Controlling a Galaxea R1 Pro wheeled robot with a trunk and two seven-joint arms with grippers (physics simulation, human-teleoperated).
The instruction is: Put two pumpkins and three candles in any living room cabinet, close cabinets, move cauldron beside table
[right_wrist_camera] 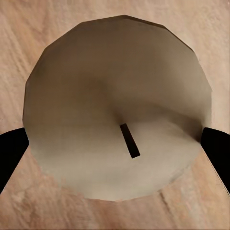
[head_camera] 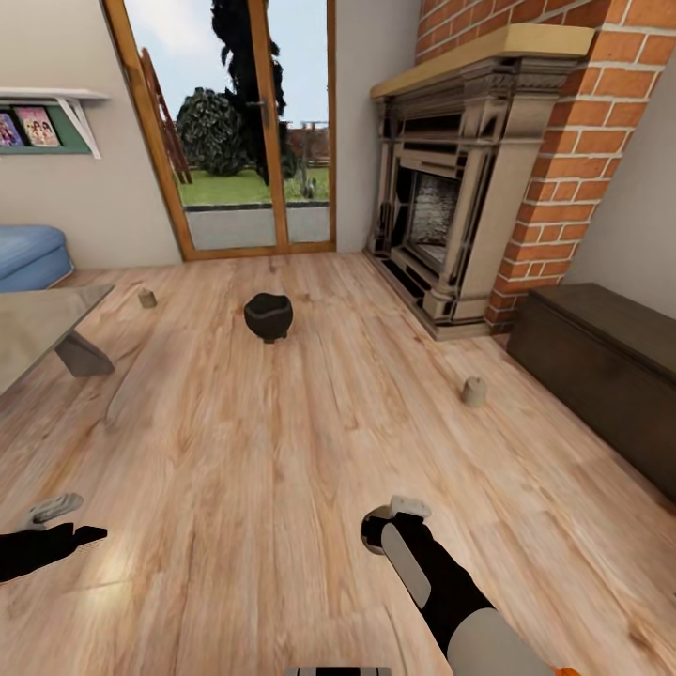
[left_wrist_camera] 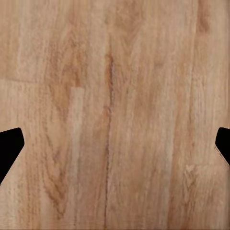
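Right wrist view: stout off-white candle [right_wrist_camera: 117, 115] with a short dark wick sits between the right tool's [right_wrist_camera: 115, 153] black fingertips; both tips at its sides, contact unclear. Head view: two more beige candles [head_camera: 474, 391] [head_camera: 147, 299] and the squat matte black cauldron [head_camera: 268, 315] stand on the plank floor [head_camera: 282, 469]. Left tool [left_wrist_camera: 115, 148] spread wide, holding nothing.

Black cauldron [head_camera: 268, 315], beige candle [right_wrist_camera: 117, 112]
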